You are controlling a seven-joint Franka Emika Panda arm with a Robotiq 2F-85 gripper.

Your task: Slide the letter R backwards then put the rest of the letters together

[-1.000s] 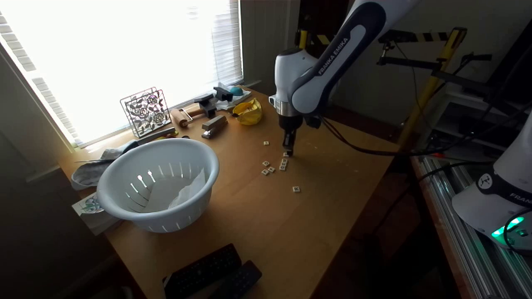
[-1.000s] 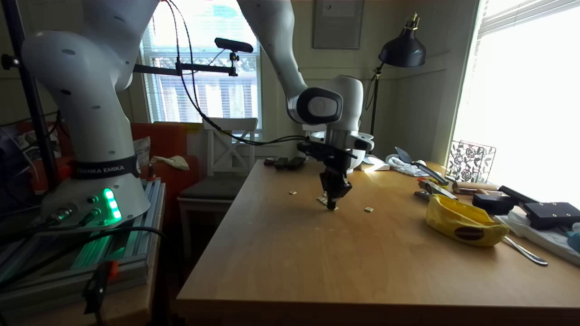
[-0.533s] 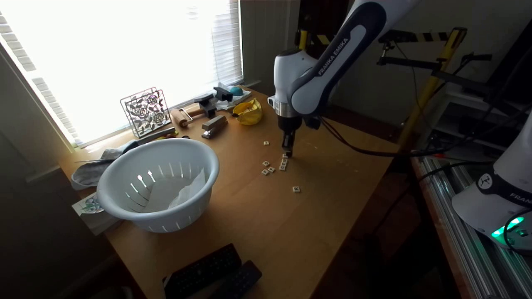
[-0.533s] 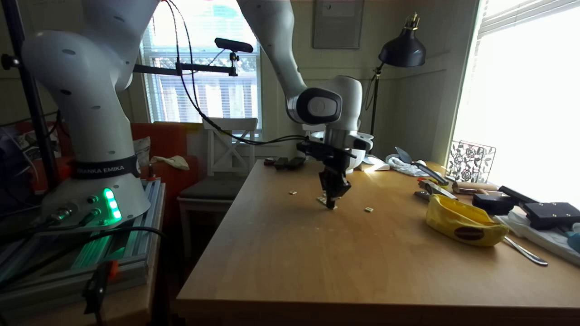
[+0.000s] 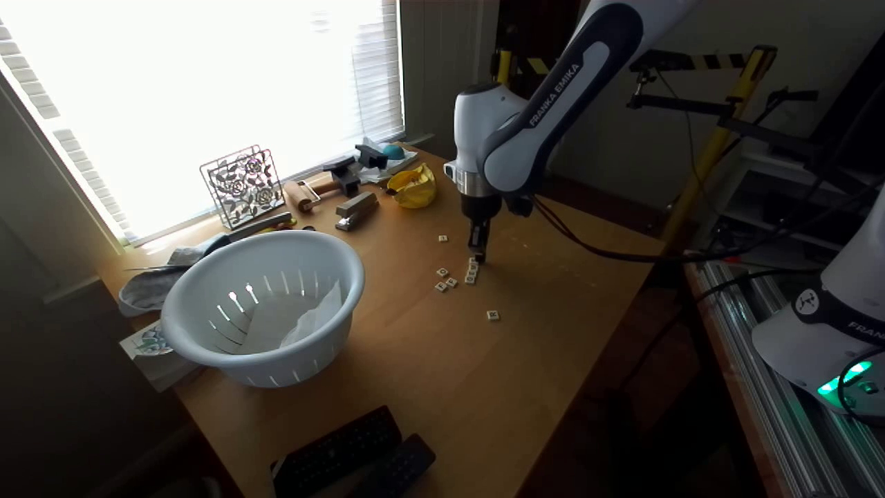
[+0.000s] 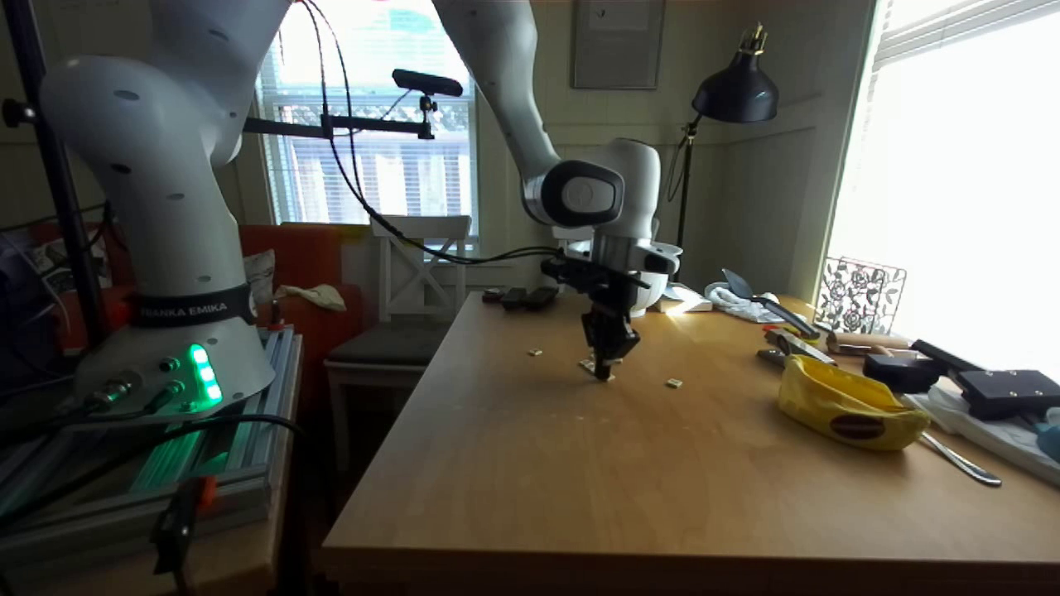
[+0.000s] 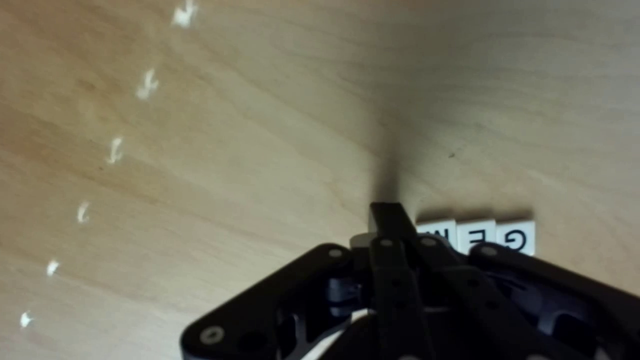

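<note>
Row of letters (image 7: 476, 234) just beside closed fingers (image 7: 392, 221), letter R (image 5: 493, 315) well apart

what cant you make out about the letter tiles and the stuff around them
Leftmost tile of the row, wrist view: the pincer covers part of it, so its full letter and whether they touch are unclear.
Lone tile nearest the yellow pouch, exterior view: letter too small to read.
Colander, exterior view: mostly hidden behind the arm.
Dark remote-like objects, exterior view: cut off by the bottom edge.
</note>
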